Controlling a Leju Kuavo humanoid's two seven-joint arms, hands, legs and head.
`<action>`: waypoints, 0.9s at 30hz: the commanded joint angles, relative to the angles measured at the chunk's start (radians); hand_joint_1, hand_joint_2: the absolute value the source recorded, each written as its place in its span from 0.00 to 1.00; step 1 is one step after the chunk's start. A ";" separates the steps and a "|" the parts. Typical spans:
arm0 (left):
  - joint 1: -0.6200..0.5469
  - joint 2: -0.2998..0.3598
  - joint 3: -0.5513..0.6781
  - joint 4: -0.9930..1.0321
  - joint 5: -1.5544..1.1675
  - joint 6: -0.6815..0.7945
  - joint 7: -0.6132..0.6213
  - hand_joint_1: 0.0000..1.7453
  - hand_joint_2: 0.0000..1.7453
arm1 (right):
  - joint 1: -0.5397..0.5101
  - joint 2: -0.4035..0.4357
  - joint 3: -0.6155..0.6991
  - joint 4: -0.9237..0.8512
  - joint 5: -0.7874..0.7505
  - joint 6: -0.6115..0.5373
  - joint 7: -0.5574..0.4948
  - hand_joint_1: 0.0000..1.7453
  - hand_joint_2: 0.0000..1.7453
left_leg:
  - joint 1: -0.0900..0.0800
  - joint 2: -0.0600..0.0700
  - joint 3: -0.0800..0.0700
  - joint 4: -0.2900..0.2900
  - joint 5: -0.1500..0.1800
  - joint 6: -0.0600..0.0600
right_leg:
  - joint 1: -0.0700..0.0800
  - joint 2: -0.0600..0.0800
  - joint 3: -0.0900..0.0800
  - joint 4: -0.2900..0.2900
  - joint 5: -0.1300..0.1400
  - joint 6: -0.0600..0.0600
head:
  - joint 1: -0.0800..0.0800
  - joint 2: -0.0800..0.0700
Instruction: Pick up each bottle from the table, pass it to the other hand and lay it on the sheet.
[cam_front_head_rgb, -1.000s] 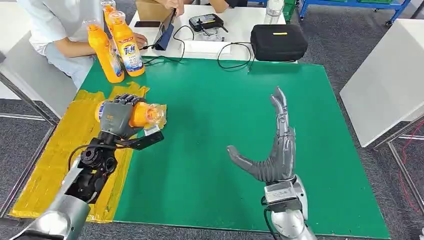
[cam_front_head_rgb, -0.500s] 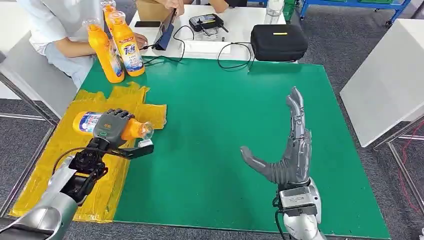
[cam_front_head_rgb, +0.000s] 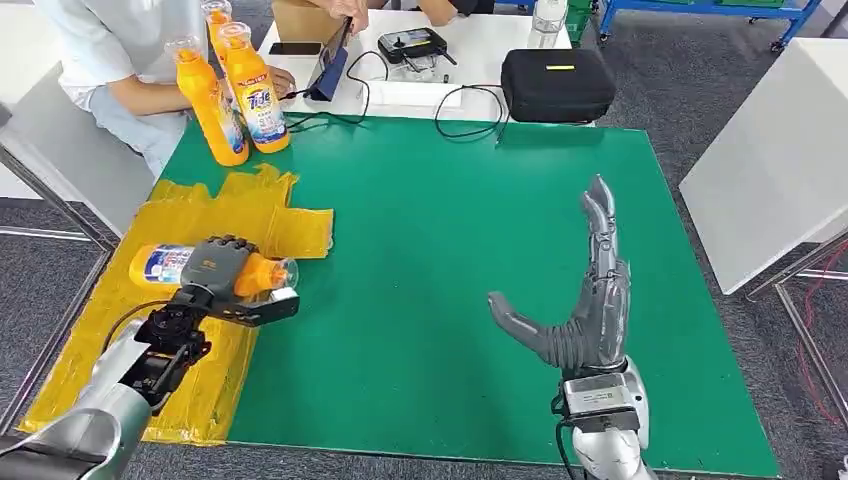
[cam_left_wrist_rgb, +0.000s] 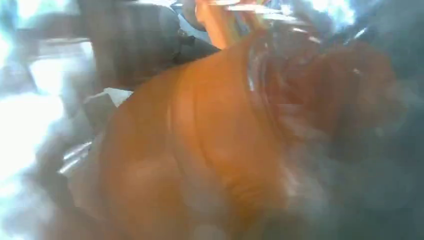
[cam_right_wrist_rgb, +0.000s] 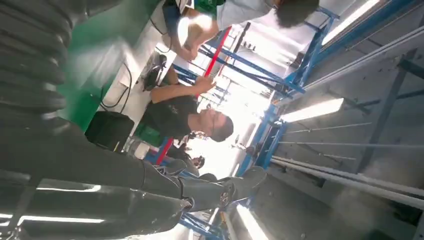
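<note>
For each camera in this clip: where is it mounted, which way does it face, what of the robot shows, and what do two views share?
Head view: high on the body, looking down at the green table; left hand grips the orange bottle, right hand is spread.
Left wrist view: behind the left hand, blurred against the same bottle.
Right wrist view: behind the right hand, facing seated people and ceiling lights.
</note>
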 joint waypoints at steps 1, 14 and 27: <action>-0.047 -0.022 0.026 0.111 0.029 -0.014 -0.037 1.00 1.00 | -0.023 0.005 -0.015 0.046 0.000 0.006 0.009 0.00 1.00 | 0.000 -0.001 0.004 -0.001 -0.002 0.000 | -0.001 0.003 0.004 -0.001 -0.002 0.000 | 0.000 0.000; -0.079 -0.031 0.008 0.165 0.029 -0.150 -0.067 0.00 1.00 | -0.045 0.017 -0.012 0.090 0.003 0.014 0.013 0.00 1.00 | -0.001 -0.001 0.005 -0.001 -0.001 0.000 | -0.001 0.004 0.006 -0.001 -0.001 0.000 | 0.000 0.000; -0.089 -0.030 0.004 0.184 0.043 -0.203 -0.106 0.00 1.00 | -0.051 0.020 -0.014 0.113 -0.003 0.017 0.011 0.00 1.00 | 0.000 -0.001 0.006 -0.001 -0.001 0.000 | -0.001 0.003 0.007 -0.001 -0.001 0.000 | 0.000 0.000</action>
